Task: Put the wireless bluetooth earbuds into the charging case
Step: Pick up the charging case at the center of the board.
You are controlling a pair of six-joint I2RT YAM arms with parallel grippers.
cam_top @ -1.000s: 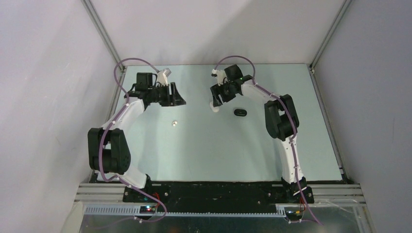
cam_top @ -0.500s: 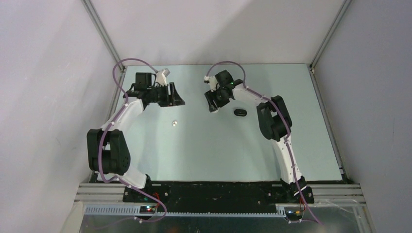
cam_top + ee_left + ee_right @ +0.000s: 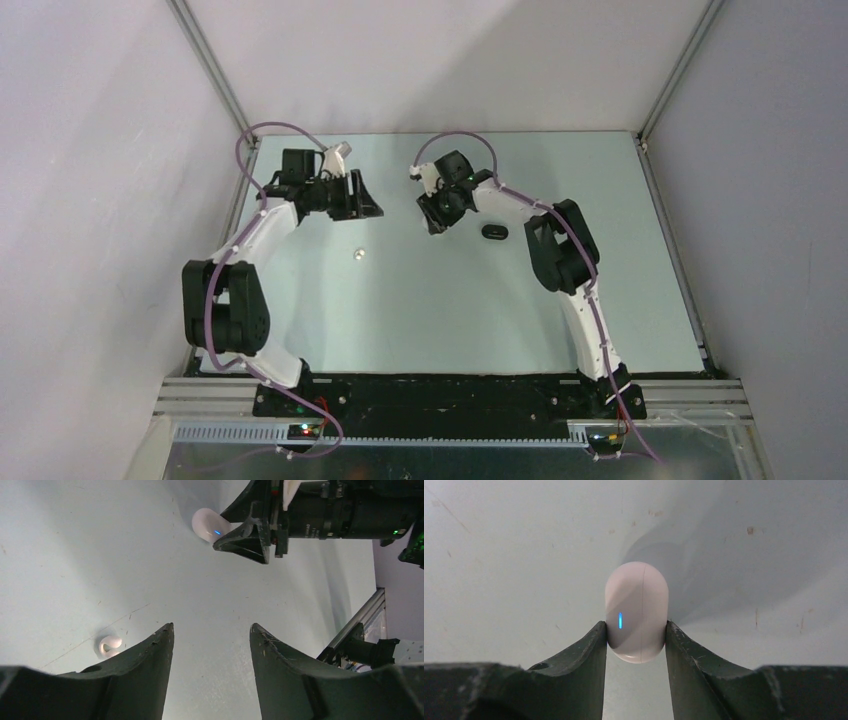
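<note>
My right gripper [image 3: 635,626] is shut on a closed white oval charging case [image 3: 636,611] with a lit blue light, held by its sides just above the table. In the top view the right gripper [image 3: 436,217] is at the far middle and hides the case. The case [image 3: 209,525] also shows in the left wrist view. One white earbud [image 3: 358,254] lies alone on the table; it also shows beside my left finger [image 3: 110,646]. My left gripper [image 3: 211,626] is open and empty, at the far left [image 3: 368,204]. No black earbuds show.
A black oval case [image 3: 493,231] lies on the table just right of my right gripper. Metal frame rails [image 3: 205,65] and grey walls close in the table at the back and both sides.
My right gripper has come down and closed on the white case. The left arm, the white earbud and the black case have stayed put.
</note>
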